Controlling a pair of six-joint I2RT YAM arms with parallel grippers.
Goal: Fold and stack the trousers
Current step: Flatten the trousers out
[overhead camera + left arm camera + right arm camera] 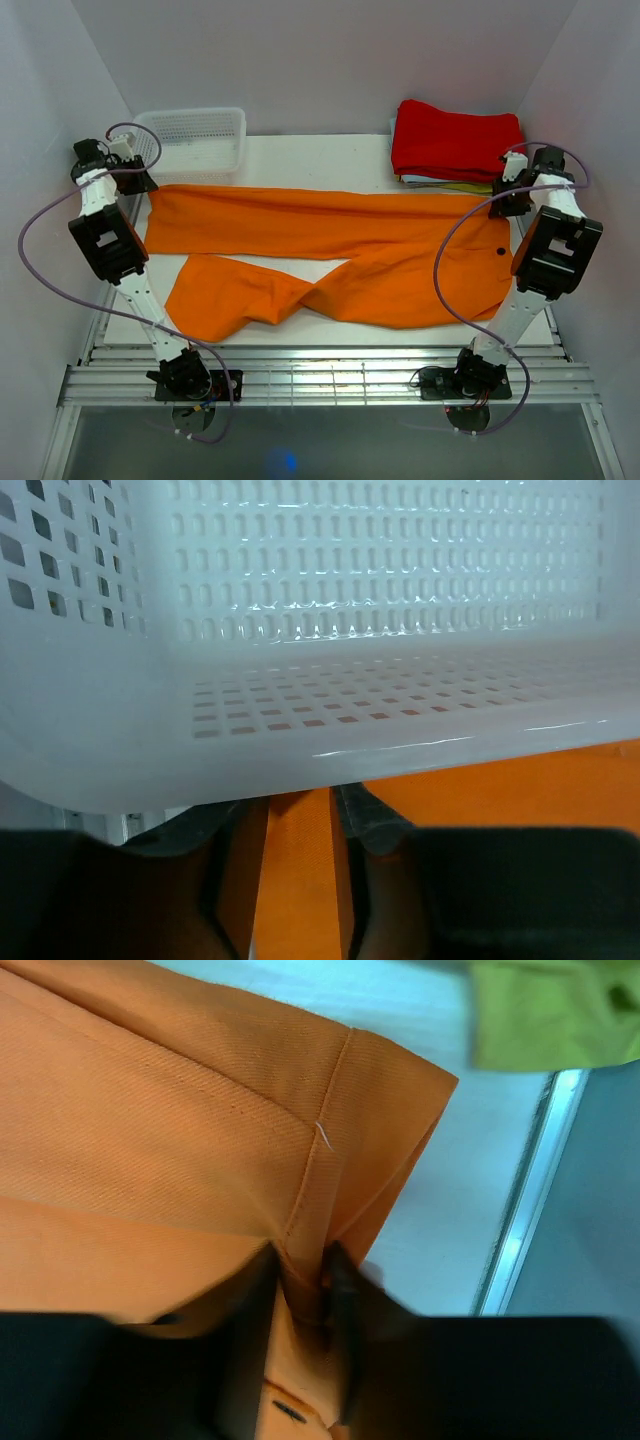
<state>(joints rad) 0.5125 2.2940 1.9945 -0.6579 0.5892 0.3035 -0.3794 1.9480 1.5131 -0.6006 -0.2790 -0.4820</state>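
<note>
The trousers are spread flat on the white table, with the long way running from left to right. The leg ends are pointed to the left. The waist, with its small dark button, is at the right. The far leg is laid straight, and the near leg is bent and twisted partway along.

At the far left corner, just beside the white basket, the left gripper is set over the end of the far leg. Its fingers are parted only a little, and orange cloth is seen in the gap. Whether that cloth is pinched cannot be told.

At the far right corner, near the red folded cloth, a fold of the waist lies between the opening fingers of the right gripper.
</note>
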